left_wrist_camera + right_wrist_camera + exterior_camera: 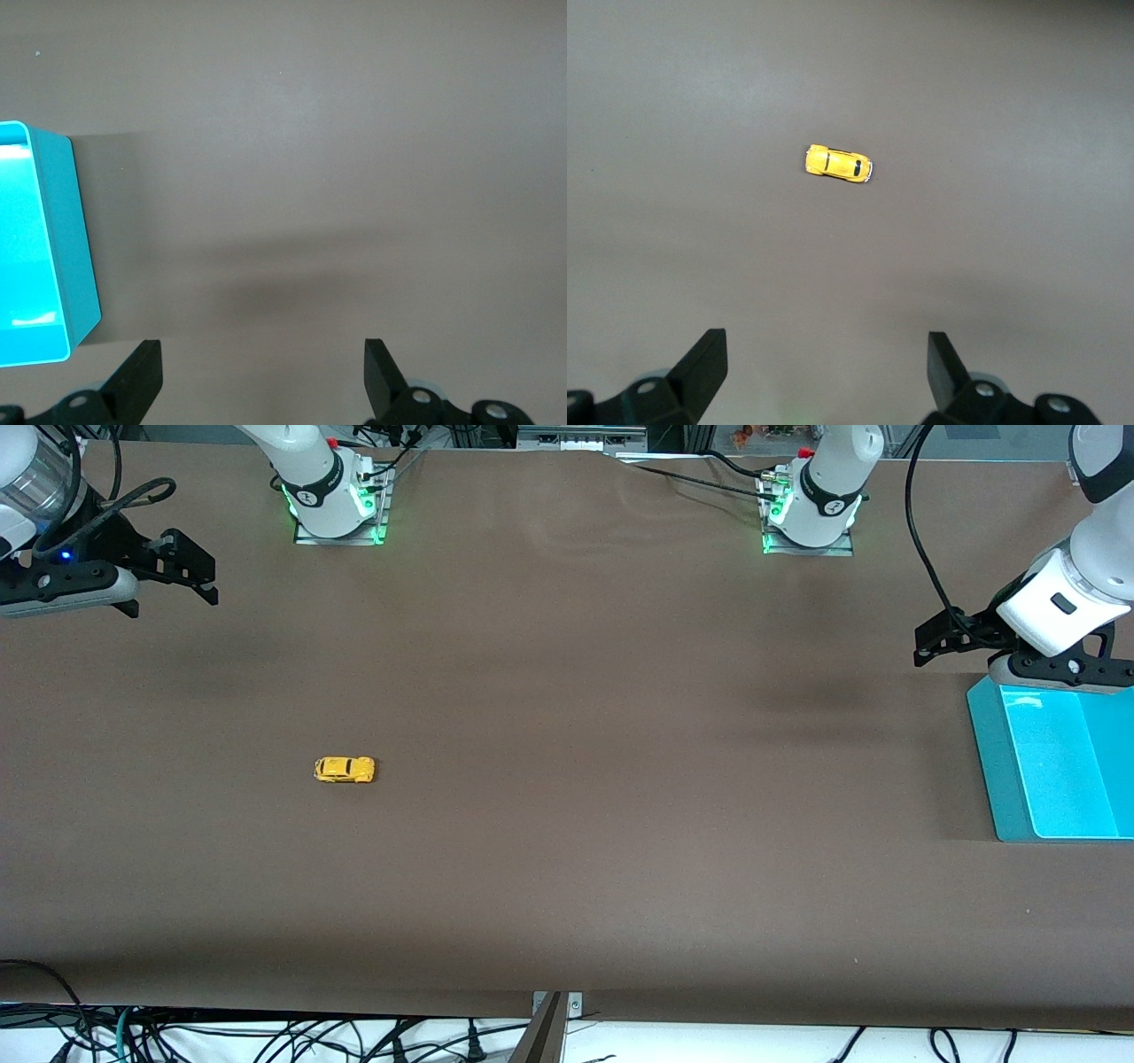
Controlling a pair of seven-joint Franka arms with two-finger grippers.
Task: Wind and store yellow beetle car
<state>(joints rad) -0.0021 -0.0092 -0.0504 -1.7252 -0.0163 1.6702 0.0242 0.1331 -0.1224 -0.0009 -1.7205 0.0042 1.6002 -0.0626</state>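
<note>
1. The yellow beetle car (345, 770) rests on its wheels on the brown table (567, 868), toward the right arm's end, with its length running along the table. Nothing touches it.
2. The right gripper (190, 571) hangs in the air over the right arm's end of the table, well apart from the car. Its jaws stand wide open and hold nothing. The right wrist view shows the car (838, 164) ahead of the fingertips (709, 354), clear of both.
3. The left gripper (930, 642) waits over the table just beside the teal bin (992, 779) at the left arm's end. Its jaws are likewise open and empty; the left wrist view shows only the bin wall (75, 239) and bare table.
4. The step in hand is judged to be the right arm's approach to the car, it being the arm closer to it.
5. To do this well, the right gripper should centre over the car's roof and turn so that the fingers close across the narrow body, not along its length.
6. The car is far smaller than the gripper. The descent should be slow and stop just above the table, so the fingertips neither scrape the surface nor nudge the car into rolling.
7. The grip should sit on the body sides and leave the wheels free, since winding probably requires them to turn against the table.
8. Storage is judged to mean the teal bin, well apart from the car.
</note>
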